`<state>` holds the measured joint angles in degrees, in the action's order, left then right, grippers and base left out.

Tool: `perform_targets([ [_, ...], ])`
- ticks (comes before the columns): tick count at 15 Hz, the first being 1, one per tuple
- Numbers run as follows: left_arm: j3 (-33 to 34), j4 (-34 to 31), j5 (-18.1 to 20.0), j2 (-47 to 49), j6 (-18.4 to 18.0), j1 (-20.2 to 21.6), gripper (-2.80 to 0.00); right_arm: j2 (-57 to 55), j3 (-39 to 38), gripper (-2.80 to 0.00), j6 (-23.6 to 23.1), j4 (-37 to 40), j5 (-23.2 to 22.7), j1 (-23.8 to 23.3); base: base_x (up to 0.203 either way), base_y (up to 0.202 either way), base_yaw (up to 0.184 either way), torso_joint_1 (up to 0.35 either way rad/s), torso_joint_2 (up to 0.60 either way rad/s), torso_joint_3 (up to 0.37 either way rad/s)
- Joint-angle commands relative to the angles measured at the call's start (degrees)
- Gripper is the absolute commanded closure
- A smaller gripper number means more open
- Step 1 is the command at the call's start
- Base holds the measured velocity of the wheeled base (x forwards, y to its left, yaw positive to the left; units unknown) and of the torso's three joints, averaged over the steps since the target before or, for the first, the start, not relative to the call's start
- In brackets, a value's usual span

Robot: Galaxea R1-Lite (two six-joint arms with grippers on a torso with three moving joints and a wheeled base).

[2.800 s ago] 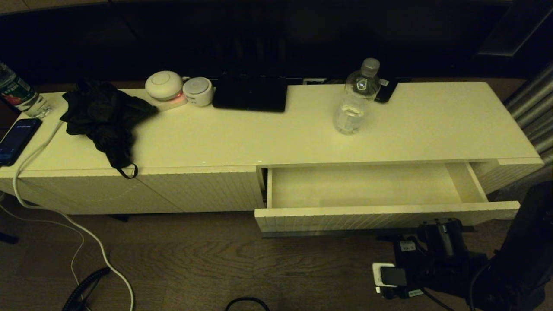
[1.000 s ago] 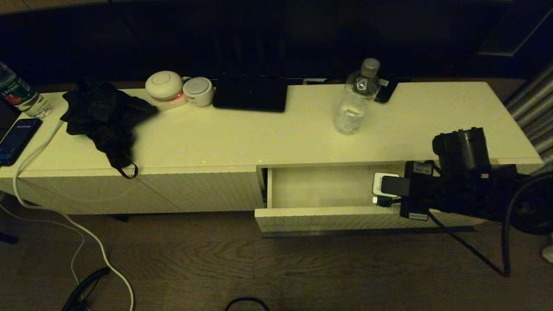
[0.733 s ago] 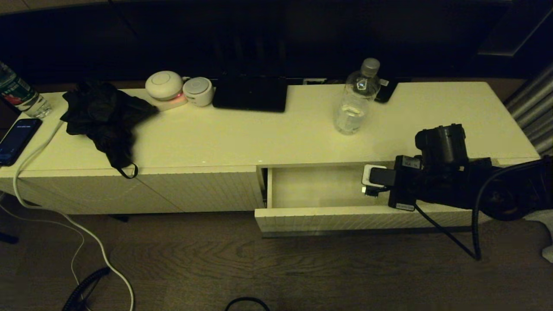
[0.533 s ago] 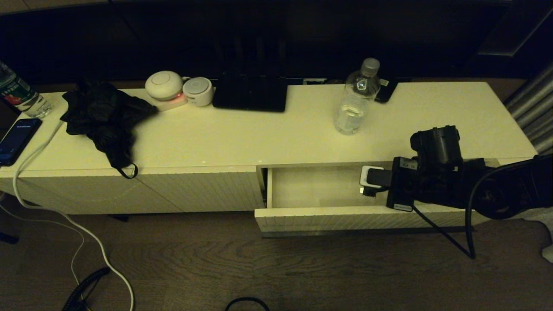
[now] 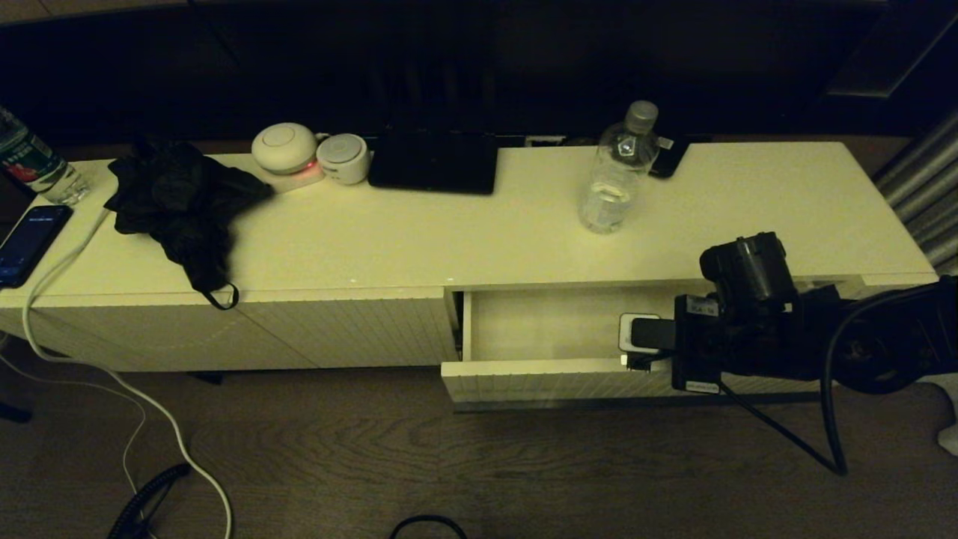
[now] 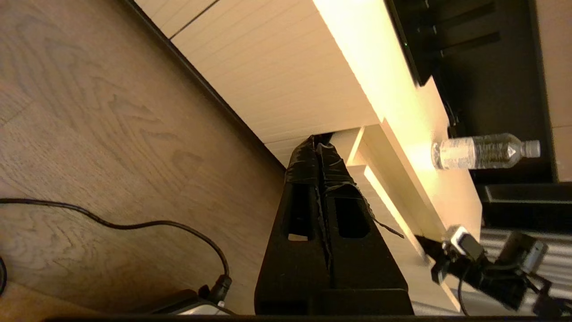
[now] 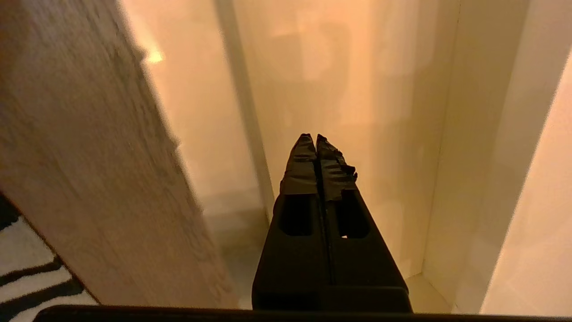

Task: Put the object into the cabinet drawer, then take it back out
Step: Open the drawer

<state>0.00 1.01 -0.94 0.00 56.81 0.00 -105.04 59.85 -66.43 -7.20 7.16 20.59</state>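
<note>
The clear water bottle (image 5: 617,168) with a grey-white cap stands upright on the white cabinet top, behind the drawer; it also shows in the left wrist view (image 6: 482,152). The cabinet drawer (image 5: 554,374) is pulled out, and its plain white inside (image 7: 357,89) holds nothing. My right gripper (image 5: 692,359) hangs shut and points down into the drawer's right half, close to the front wall, with its taped tips (image 7: 316,137) pressed together on nothing. My left gripper (image 6: 318,139) is shut, parked low over the wooden floor in front of the cabinet, out of the head view.
On the cabinet top lie a black cloth (image 5: 179,202), two white round devices (image 5: 284,147), a black flat device (image 5: 434,163) and a dark phone (image 5: 670,157) behind the bottle. A red-green labelled bottle (image 5: 30,165), another phone (image 5: 30,241) and a white cable (image 5: 112,389) are far left.
My right arm rose from floor level in front of the drawer to above it, shifted left, then sank toward the drawer's inside. Bottle and drawer have not moved.
</note>
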Motion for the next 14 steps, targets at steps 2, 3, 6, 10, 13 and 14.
perform_targets([
  [2,0.0,0.0,0.0,-0.1,0.4,0.0,0.00,2.8,-2.4,0.00,-0.3,4.5,0.0,1.2,0.000,0.000,0.000,0.000,0.00,0.000],
  [3,0.0,0.0,0.0,-0.1,0.4,0.0,0.00,3.5,-2.6,0.00,-0.1,6.8,0.3,1.5,0.000,0.000,0.000,0.000,0.00,0.000],
  [6,0.0,0.0,0.0,-0.1,0.4,0.0,0.00,5.0,-4.1,0.00,0.6,9.5,0.7,2.7,0.000,0.000,0.000,0.000,0.00,0.000],
  [10,0.0,0.0,0.0,-0.1,0.4,0.0,0.00,6.6,-8.6,0.00,1.4,9.9,0.8,3.5,0.000,0.000,0.000,0.000,0.00,0.000],
  [13,0.0,0.0,0.0,-0.1,0.4,0.0,0.00,7.3,-11.4,0.00,4.0,10.0,0.8,4.9,0.000,0.000,0.000,0.000,0.00,0.000],
  [14,0.0,0.0,0.0,-0.1,0.4,0.0,0.00,7.2,-11.5,0.00,4.1,10.0,0.8,4.9,0.000,0.000,0.000,0.000,0.00,0.000],
])
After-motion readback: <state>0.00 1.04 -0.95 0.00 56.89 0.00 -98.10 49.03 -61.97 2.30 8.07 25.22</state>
